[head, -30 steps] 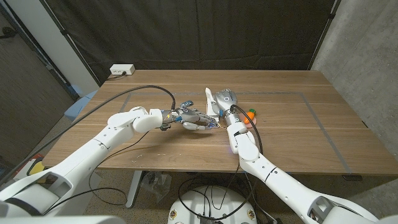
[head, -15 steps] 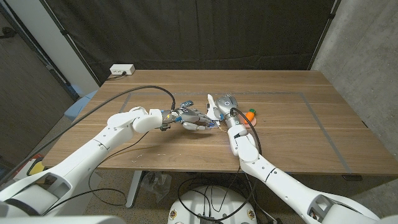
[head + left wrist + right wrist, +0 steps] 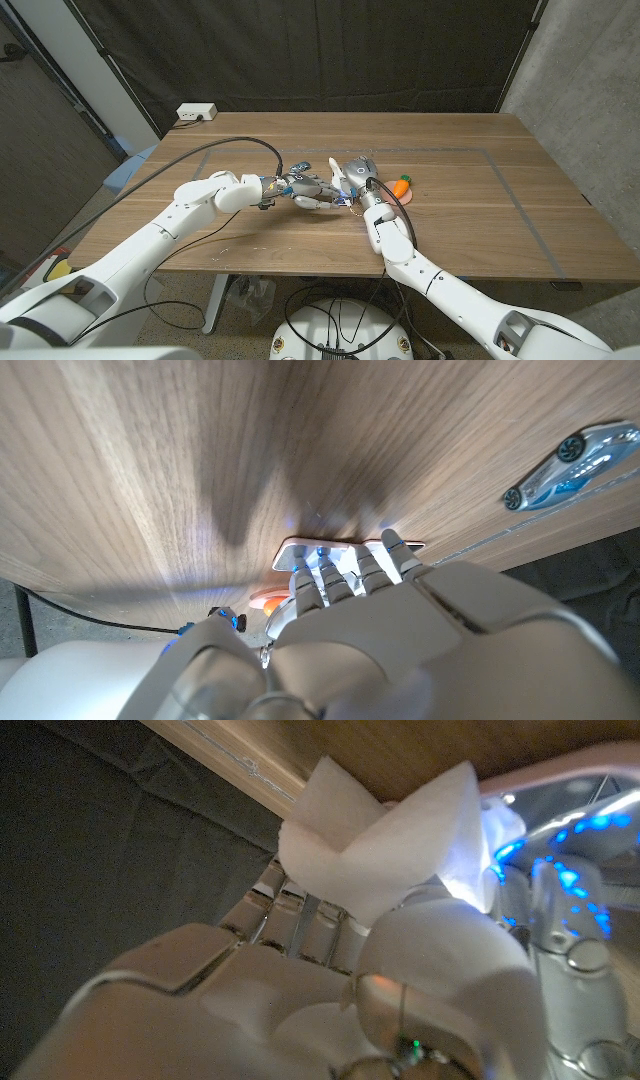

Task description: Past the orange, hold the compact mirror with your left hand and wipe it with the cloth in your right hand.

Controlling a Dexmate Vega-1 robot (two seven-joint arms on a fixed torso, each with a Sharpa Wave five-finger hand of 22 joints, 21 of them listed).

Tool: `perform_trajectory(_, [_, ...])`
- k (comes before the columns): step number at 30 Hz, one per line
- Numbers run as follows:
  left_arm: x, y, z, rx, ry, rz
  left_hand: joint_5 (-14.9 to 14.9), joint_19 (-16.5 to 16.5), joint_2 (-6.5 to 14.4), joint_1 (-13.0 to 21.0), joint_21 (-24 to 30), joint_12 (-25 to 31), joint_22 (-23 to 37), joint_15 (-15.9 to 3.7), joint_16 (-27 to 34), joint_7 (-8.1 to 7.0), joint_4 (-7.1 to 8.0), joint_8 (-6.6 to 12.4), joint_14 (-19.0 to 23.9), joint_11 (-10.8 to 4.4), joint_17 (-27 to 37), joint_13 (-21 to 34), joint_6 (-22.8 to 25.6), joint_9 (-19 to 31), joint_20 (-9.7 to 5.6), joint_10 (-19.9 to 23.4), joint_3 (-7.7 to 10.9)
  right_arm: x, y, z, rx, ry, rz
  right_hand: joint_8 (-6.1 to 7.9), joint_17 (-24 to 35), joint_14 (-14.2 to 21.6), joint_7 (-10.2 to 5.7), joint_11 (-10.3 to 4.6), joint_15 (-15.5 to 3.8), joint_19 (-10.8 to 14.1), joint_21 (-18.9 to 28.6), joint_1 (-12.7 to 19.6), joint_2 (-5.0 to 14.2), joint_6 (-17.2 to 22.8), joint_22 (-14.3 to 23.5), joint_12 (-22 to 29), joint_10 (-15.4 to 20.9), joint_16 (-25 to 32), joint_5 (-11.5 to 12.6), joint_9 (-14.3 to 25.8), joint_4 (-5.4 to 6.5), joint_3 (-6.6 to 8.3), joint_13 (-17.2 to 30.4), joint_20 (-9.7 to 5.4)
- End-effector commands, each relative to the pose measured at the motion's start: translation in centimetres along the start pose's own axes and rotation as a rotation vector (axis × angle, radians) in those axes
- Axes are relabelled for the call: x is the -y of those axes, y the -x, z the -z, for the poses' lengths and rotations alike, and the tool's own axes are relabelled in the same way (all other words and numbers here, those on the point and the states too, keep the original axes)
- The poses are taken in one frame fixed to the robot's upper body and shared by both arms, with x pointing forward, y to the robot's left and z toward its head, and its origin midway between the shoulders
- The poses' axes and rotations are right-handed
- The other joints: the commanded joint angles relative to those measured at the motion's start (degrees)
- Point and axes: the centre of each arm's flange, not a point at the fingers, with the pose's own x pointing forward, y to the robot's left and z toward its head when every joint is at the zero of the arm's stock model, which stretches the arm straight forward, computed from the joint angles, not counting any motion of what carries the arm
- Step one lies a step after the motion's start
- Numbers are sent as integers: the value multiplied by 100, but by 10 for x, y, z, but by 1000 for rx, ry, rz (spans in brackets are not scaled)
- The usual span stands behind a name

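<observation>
white cloth [image 3: 380, 850] pinched in right hand [image 3: 357, 172]; left hand [image 3: 312, 188] fingers extended on compact mirror [image 3: 345, 549] (judgement: keep mirror steady, wipe lightly).

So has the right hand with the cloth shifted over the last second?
Yes. In the head view the right hand with the cloth has moved down, toward the table.
</observation>
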Motion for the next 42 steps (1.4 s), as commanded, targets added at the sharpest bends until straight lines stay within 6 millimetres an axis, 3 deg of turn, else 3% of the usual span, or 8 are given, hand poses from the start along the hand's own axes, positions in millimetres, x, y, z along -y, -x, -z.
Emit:
perform_trajectory(1, [2, -1, 2, -1, 11, 4, 26, -343, 468, 17, -9, -11, 15, -645, -32, -4, 24, -26, -26, -25, 7, 28, -49, 6, -25, -21, -36, -6, -3, -12, 56, 40, 30, 18, 11, -15, -376, -33, -1015, -24, 16, 35, -95, 515, 8, -14, 27, -19, 36, 5, -4, -43, 17, -278])
perform_trajectory(18, [4, 4, 5, -11, 33, 2, 29, -349, 463, 12, -15, -11, 17, -653, -34, -9, 26, -21, -19, -22, 8, 28, -56, 7, -18, -25, -46, -15, -32, -11, 51, 108, 69, -79, 22, 90, -378, -28, -1024, -91, 13, 148, -130, 657, -5, -2, 169, 13, 83, -22, -23, -92, 17, -269])
perform_trajectory(34, [5, 4, 8, -19, 39, 10, 31, -340, 455, 8, -15, -11, 18, -659, -41, -6, 25, -16, -29, -20, 9, 29, -59, 7, -15, -29, -60, -20, -58, 14, -49, 169, 18, -185, 18, 127, -372, -42, -1031, -85, 34, 209, -128, 660, -9, -23, 200, 7, 107, -24, -14, -119, 15, -273])
perform_trajectory(42, [4, 2, 9, -18, 36, 4, 32, -340, 452, 8, -17, -15, 18, -663, -47, -4, 24, -18, -44, -21, 9, 29, -71, 7, -13, -40, -65, -21, -54, 27, -89, 176, -13, -238, 17, 134, -366, -43, -1028, -91, 42, 223, -129, 653, -10, -36, 208, 1, 114, -23, -2, -140, 15, -279])
